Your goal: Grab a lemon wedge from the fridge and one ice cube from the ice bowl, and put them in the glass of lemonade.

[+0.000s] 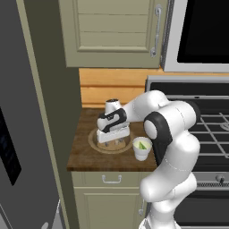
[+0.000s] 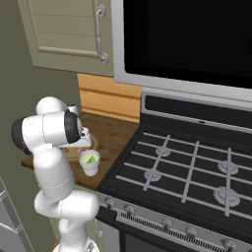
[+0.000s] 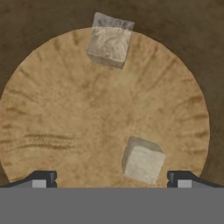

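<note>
The bench (image 1: 85, 154) is seen carrying the bowl (image 1: 96, 144) under the gripper (image 1: 112, 142), the glass (image 1: 142, 149) just beside it.

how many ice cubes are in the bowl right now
2. One ice cube lies at the far rim of the ice bowl in the hand view; the other ice cube sits near the bottom, closer to the right finger. Any beyond that view's bottom edge would be hidden.

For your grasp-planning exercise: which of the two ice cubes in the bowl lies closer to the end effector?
The ice cube between the fingertips; the other ice cube sits at the ice bowl's far rim.
</note>
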